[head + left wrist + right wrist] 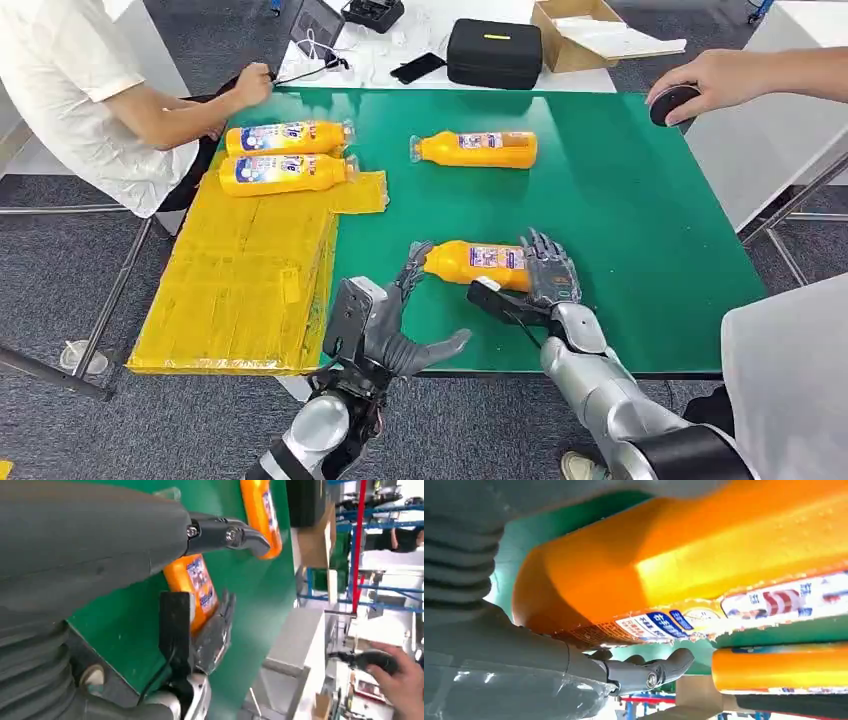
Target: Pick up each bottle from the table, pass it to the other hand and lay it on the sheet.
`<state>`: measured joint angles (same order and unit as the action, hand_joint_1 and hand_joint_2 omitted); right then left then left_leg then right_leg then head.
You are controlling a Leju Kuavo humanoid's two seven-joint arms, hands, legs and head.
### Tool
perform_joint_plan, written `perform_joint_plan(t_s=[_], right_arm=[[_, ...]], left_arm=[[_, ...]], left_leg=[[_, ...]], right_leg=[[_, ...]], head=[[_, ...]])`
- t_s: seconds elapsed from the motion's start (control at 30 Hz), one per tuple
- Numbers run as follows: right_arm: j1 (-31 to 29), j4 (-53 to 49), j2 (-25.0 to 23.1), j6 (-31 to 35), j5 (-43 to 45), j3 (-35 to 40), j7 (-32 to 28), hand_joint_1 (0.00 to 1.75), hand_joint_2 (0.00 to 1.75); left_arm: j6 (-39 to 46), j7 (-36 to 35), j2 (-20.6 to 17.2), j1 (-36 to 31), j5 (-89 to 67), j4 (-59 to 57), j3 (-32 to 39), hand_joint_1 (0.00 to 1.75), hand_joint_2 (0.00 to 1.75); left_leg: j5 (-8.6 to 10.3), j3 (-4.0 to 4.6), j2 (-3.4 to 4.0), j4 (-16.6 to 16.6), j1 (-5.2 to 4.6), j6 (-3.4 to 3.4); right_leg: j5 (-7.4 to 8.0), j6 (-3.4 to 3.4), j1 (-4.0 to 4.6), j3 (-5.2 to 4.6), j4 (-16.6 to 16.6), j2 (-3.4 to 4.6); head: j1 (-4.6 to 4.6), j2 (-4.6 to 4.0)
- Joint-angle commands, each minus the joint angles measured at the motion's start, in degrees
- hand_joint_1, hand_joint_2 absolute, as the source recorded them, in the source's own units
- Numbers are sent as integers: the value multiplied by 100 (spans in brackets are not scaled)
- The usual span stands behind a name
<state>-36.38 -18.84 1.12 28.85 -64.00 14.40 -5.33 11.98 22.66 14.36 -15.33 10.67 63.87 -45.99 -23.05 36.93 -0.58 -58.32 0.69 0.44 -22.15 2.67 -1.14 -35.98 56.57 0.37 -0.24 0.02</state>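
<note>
Right hand (548,272) gripping orange bottle (470,262), blue-and-white label, writing unreadable

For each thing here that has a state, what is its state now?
Near bottle: lying on the table, right hand gripping its base end.
Far bottle: lying on the table, untouched.
Two bottles: lying on the sheet, side by side.
Left hand: fingers apart, holding nothing, next to the near bottle's cap.

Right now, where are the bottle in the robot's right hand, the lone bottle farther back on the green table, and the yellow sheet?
held bottle (470,260), head view, orange body beside the label.
lone bottle (478,148), head view, label mid-body.
yellow sheet (240,270), head view, bare middle area.
</note>
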Motion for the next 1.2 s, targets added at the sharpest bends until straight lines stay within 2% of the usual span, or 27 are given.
perform_joint_plan(t_s=[0.03,0.13,0.53,0.77,0.8,0.83,0.97,1.2], right_arm=[[-7,463,127,-229,-187,340,89,0,175],[6,429,137,-147,-164,291,-66,0,175],[-30,458,144,-148,-249,324,13,0,175],[-105,513,187,-618,-281,303,145,0,175],[-114,522,205,-821,-224,274,122,148,175],[-126,542,232,-945,-200,245,107,175,175],[-104,550,266,-1047,-173,191,144,175,175],[-43,604,331,-1760,-134,92,478,175,175]], left_arm=[[-64,-85,-99,-221,164,-352,-227,0,175],[13,-40,-124,-206,171,-318,-265,0,175],[29,-37,-135,-223,194,-335,-287,0,175],[32,-36,-110,-287,249,-390,-313,0,175],[11,-47,-94,-307,319,-431,-303,0,175],[6,-43,-101,-312,318,-414,-318,0,175],[-18,-64,-86,-313,374,-419,-311,0,175],[-144,-152,-71,-355,522,-441,-313,0,175]], left_leg=[[-1,-15,-9,4,4,0],[-4,-23,-5,5,3,2],[-3,-28,-6,7,3,1],[-1,-31,-10,6,5,1],[0,-27,-10,4,3,1],[1,-30,-13,5,3,1],[1,-35,-14,5,5,3],[2,-48,-21,10,6,2]], right_leg=[[-4,-9,6,20,-6,-14],[-6,-12,6,28,-7,-12],[-6,-12,6,33,-9,-13],[-5,-14,9,38,-9,-19],[-4,-10,5,32,-6,-16],[-4,-11,6,36,-7,-20],[-3,-9,7,41,-11,-20],[-4,-10,8,57,-15,-27]], head=[[0,0],[0,-2],[0,-2],[-2,-2],[-2,-2],[-2,-2],[-2,-2],[-4,-2]])
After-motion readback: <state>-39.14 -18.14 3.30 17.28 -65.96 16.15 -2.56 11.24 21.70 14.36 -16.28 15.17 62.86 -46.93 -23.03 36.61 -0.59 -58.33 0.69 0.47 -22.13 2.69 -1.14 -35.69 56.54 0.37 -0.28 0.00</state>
